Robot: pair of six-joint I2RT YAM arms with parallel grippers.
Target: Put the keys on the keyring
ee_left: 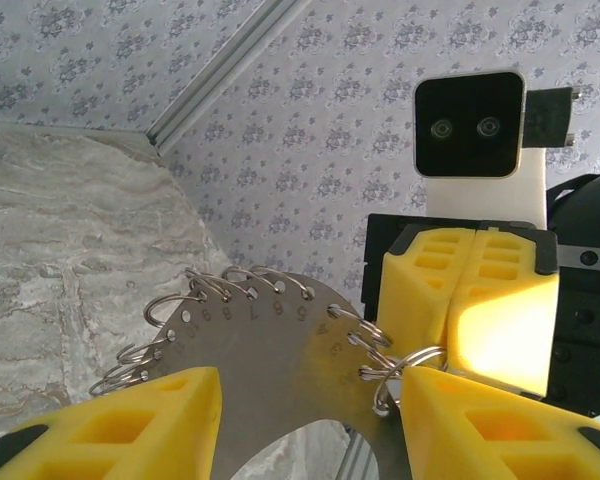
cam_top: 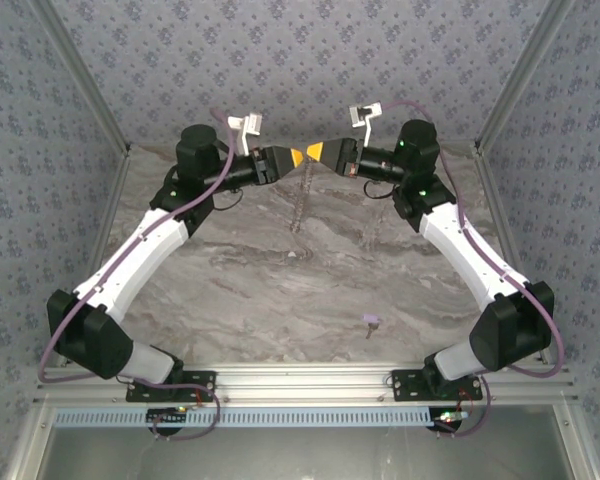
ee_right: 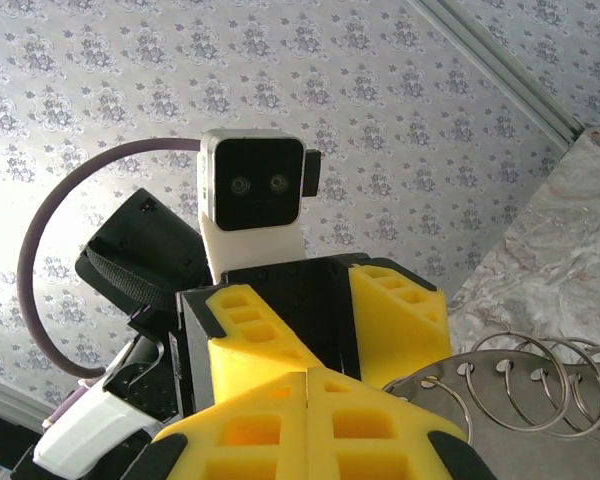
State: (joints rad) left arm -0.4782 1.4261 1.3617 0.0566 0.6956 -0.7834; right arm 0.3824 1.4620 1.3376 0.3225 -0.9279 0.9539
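The keyring (ee_left: 270, 350) lies between the left gripper's (ee_left: 310, 400) parted jaws.

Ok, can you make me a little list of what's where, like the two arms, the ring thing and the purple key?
left gripper: jaws apart, keyring between them; grip unclear
right gripper: jaws shut, seemingly pinching a small loop on the keyring's rim
keyring: up above the table, between both grippers
purple key: lying on the table, not on the keyring
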